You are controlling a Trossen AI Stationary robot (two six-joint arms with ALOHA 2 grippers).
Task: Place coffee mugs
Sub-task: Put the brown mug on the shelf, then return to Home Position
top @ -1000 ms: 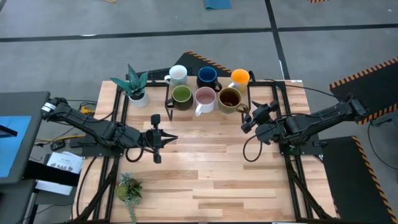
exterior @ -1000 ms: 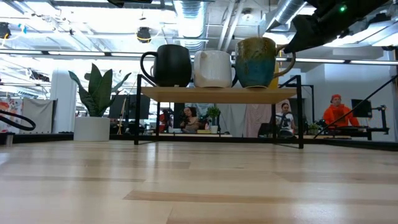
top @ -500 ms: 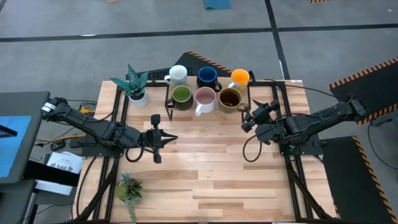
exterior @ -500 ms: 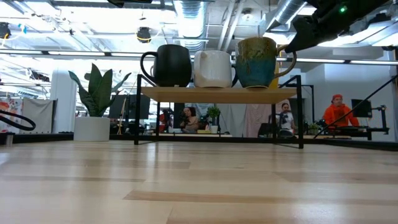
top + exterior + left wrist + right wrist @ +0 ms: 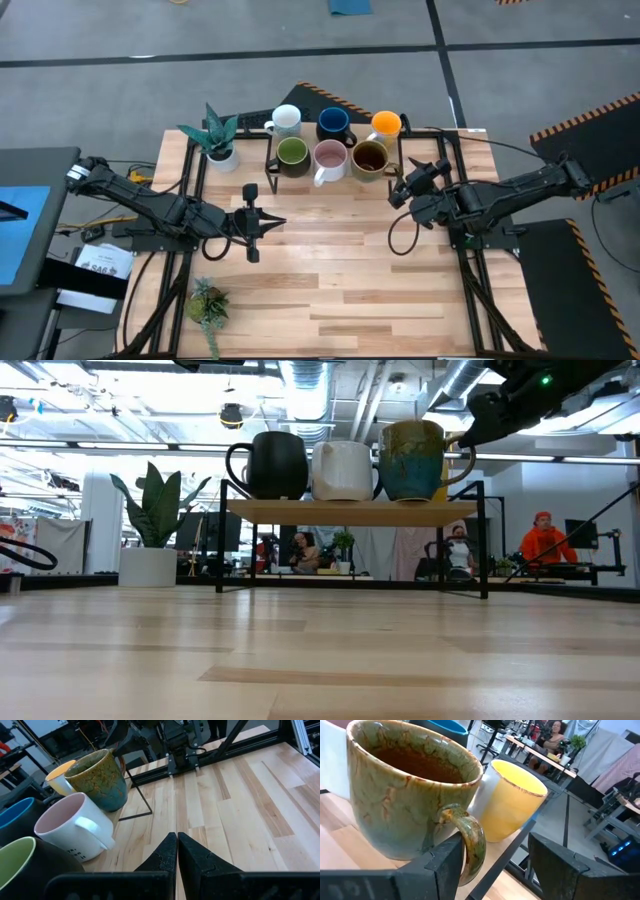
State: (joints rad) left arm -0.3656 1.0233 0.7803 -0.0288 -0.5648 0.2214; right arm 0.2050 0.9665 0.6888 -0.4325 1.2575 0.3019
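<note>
Six mugs stand on a raised black-framed wooden shelf (image 5: 350,512) at the table's far middle. The back row holds white (image 5: 286,120), dark blue (image 5: 334,124) and orange (image 5: 386,125). The front row holds olive green (image 5: 292,154), pink (image 5: 329,157) and brown (image 5: 369,158). My right gripper (image 5: 401,184) is open at the brown mug's right side. In the right wrist view its fingers (image 5: 445,865) stand on either side of the mug's handle (image 5: 472,845). My left gripper (image 5: 278,222) is shut and hovers over bare wood, nearer than the shelf. My right gripper comes level from the table's right, its open fingers on either side of the brown mug's handle (image 5: 470,837). The handle lies close against one finger; whether it touches, I cannot tell. The mug stands upright on the shelf.
A white-potted leafy plant (image 5: 217,140) stands left of the shelf. A small succulent (image 5: 207,304) lies at the near left corner. Bare wood stretches across the table's middle and near side. People sit in the room beyond the table (image 5: 545,540).
My right gripper has edged a little toward the far edge, closer to the brown mug's handle. The mugs have stayed in place.
</note>
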